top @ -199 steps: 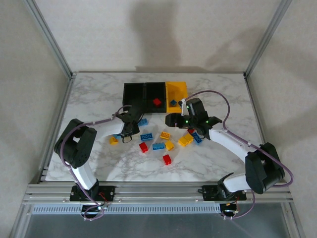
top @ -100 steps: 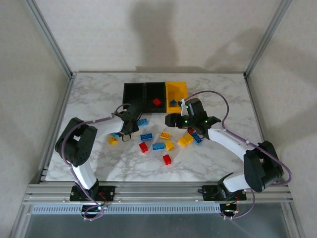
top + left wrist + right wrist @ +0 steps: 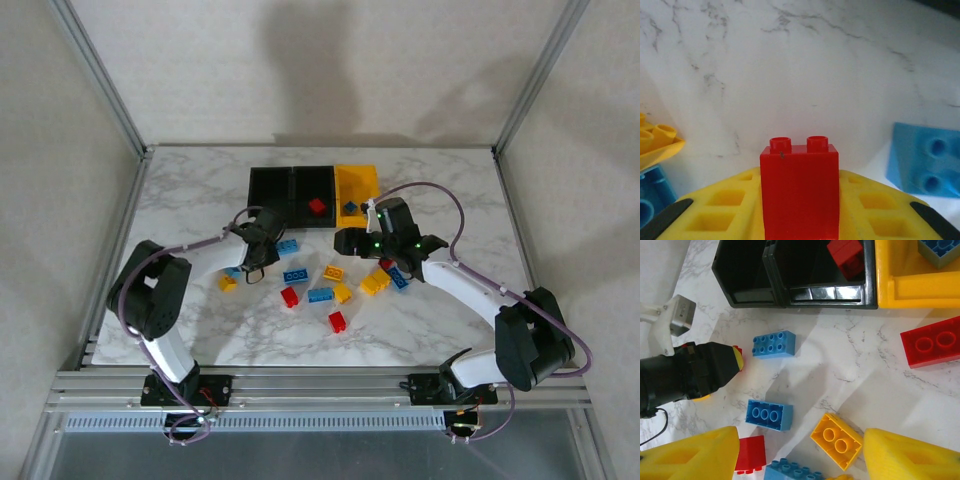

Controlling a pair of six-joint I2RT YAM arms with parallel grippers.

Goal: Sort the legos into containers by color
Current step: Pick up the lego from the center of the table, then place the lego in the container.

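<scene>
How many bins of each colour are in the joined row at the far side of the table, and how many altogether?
Black bins: 2
Yellow bin: 1
Total: 3

Bright, even light from above; soft shadows lie on the desk (image 3: 200, 200) and back wall (image 3: 330, 60). Left wrist's yellow fingers (image 3: 725, 210) blur close up.
</scene>
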